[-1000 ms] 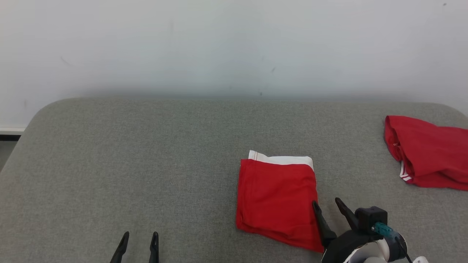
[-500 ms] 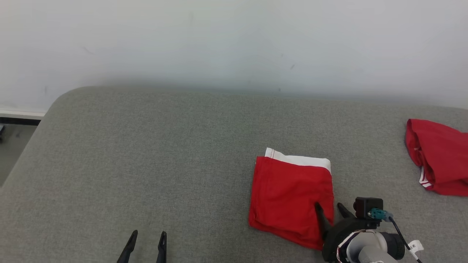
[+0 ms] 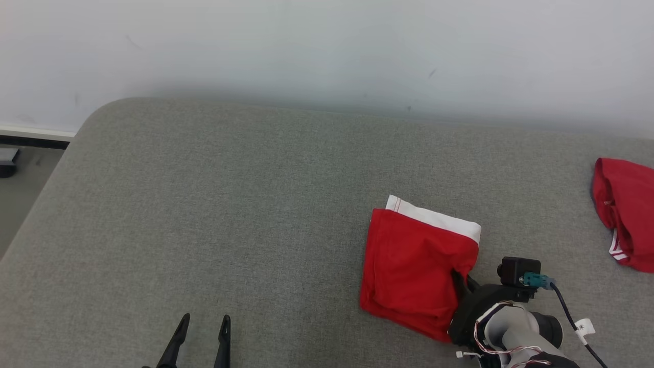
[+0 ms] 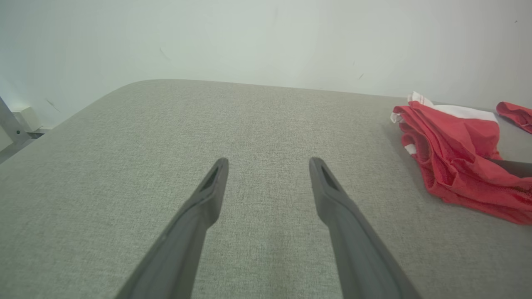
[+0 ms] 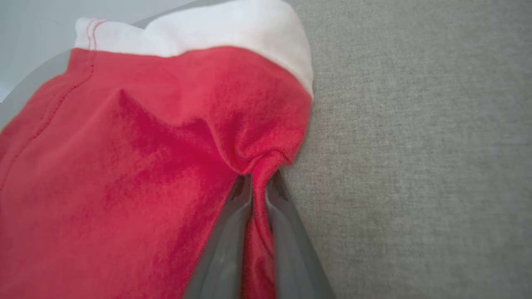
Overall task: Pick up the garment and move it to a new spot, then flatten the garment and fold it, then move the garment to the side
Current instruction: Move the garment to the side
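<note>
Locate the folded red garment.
Head view, lower right: the folded red garment lies on the grey surface, its right edge pinched by the right gripper.

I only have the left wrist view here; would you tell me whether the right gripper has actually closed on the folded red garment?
Observer: Yes. In the right wrist view the right gripper is shut on the folded red garment, with a pinch of its right edge bunched between the fingers.
Operator: Thank you. What is the red scrap beyond it?
Observer: In the head view it is a second red garment, lying crumpled and apart to the robot's right on the grey surface, with white stripes at its hem.
</note>
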Available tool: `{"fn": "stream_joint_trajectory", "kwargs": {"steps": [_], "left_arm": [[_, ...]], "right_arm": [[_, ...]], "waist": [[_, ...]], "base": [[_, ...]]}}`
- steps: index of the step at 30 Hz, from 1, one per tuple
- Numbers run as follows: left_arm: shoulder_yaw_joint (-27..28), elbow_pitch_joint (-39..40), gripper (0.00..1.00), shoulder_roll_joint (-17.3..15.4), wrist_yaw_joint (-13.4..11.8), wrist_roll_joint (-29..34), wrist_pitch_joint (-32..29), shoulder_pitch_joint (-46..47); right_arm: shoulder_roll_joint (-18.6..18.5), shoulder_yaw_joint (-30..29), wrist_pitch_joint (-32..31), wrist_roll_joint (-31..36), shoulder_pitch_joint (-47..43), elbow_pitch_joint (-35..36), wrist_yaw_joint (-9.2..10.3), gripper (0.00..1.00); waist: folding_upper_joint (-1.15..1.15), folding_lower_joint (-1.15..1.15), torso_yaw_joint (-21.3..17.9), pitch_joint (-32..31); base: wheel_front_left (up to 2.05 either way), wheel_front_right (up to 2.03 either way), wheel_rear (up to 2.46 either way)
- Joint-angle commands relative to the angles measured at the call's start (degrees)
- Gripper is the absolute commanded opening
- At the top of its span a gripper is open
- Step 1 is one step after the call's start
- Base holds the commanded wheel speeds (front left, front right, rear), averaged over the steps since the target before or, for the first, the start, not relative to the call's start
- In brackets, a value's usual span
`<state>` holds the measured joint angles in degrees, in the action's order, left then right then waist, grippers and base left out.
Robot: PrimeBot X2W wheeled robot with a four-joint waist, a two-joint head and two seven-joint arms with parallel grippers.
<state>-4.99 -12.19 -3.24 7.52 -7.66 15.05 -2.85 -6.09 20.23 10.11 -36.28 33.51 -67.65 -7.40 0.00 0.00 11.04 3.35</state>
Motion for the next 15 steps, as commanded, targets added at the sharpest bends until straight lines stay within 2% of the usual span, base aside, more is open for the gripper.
{"fn": "stream_joint_trajectory", "kwargs": {"steps": [1, 8, 14, 15], "left_arm": [[0.4, 0.1, 1.00, 0.0, -0.1, -0.6, 0.1, 0.5], [1.3, 0.8, 1.00, 0.3, -0.1, -1.0, 0.1, 1.1], [1.5, 1.4, 1.00, 0.3, -0.1, -1.4, 0.1, 3.1], [1.5, 1.4, 1.00, 0.3, -0.1, -1.4, 0.1, 3.1]], "right_arm": [[-0.7, 1.1, 0.3, -0.6, -0.4, 0.2, -0.11, 0.00], [-6.4, 5.7, 3.6, -1.2, 2.9, 4.3, -0.05, 0.00], [-13.7, 12.3, 4.6, -0.1, 6.1, 9.0, -0.06, 0.00], [-13.7, 12.3, 4.6, -0.1, 6.1, 9.0, -0.06, 0.00]], "waist": [[0.00, 0.00, -0.5, 0.3], [0.00, 0.00, -3.8, 2.2], [0.00, 0.00, -7.0, 4.8], [0.00, 0.00, -7.0, 4.8]], "base": [[0.00, 0.00, 0.00], [0.00, 0.00, 0.00], [0.00, 0.00, 0.00], [0.00, 0.00, 0.00]]}}
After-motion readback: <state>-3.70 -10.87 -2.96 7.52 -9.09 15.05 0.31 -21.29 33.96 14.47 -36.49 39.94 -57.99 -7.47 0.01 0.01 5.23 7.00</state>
